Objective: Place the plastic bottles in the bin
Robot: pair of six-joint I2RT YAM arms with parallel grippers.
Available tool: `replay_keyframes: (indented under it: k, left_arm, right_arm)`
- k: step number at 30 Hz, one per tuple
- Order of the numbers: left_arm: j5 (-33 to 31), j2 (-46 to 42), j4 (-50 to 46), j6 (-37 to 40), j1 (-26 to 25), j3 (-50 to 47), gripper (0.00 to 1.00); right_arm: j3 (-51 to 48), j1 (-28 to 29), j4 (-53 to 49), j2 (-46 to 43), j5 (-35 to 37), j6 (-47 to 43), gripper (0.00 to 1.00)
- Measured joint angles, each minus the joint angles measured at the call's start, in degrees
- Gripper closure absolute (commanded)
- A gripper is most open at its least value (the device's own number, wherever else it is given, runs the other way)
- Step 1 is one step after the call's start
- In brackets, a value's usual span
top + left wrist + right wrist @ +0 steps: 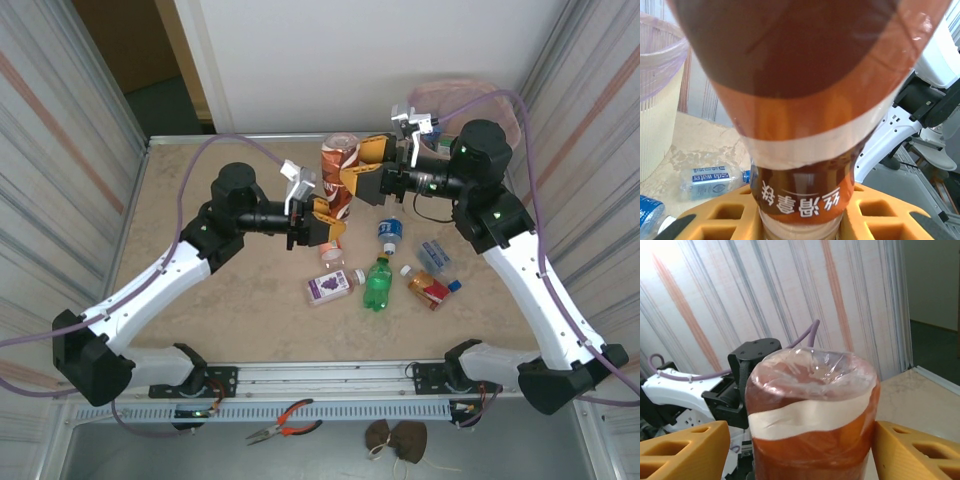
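Observation:
A brown-orange labelled plastic bottle [338, 170] hangs upside down above the table, base up. My left gripper [330, 225] is shut on its neck end [802, 225], one orange finger [715, 220] on each side. My right gripper [358, 168] stands open around the upper body [812, 410]; one finger [685, 450] is clear of it and the other [912, 450] is at its side. The bin [470, 100], pink-lined, stands at the back right behind the right arm, and its pale wall [655, 100] shows in the left wrist view.
More bottles lie on the table below: a green one [377, 283], a purple-labelled one [333, 287], a blue-labelled water bottle [389, 232], a red-labelled one [428, 288]. Striped walls close both sides. Pliers [285, 425] lie in front of the arm bases.

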Motion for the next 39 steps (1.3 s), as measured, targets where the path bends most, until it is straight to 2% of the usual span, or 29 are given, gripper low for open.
replay_keyframes:
  k: [3, 5, 10, 14, 21, 25, 30, 39]
  left_arm:
    - [0.0, 0.0, -0.1, 0.2, -0.3, 0.0, 0.72]
    - [0.0, 0.0, -0.1, 0.2, -0.3, 0.0, 0.72]
    - [-0.2, 0.0, -0.3, 0.2, -0.8, 0.1, 0.72]
    - [-0.8, 0.2, -1.7, 0.5, -0.8, 0.6, 0.67]
    - [-4.5, -0.8, -2.4, 2.6, -1.0, 0.9, 0.33]
    - [-8.1, -4.0, -3.0, 3.4, -1.0, -0.3, 0.25]
    - [-12.9, -8.0, -3.4, 4.1, -0.3, -2.1, 0.19]
    - [-17.3, -9.4, -4.9, 4.4, 1.0, -4.1, 0.19]
  right_arm:
    - [0.0, 0.1, -0.1, 0.0, 0.4, 0.0, 0.25]
    - [0.0, 0.2, -0.4, 0.1, 0.8, 0.0, 0.27]
    - [0.2, 0.4, -1.6, 0.7, 1.9, -0.2, 0.36]
    - [0.3, 0.5, -1.5, 1.0, 1.9, -0.2, 0.46]
    - [1.3, 0.5, -1.7, 1.9, 3.5, -0.2, 0.50]
    - [2.5, -0.3, -3.0, 2.1, 5.1, -0.2, 0.51]
    - [4.5, -5.5, -4.8, 2.1, 7.6, -0.2, 0.51]
    - [11.2, -21.9, -12.3, 5.1, 16.3, -0.2, 0.52]
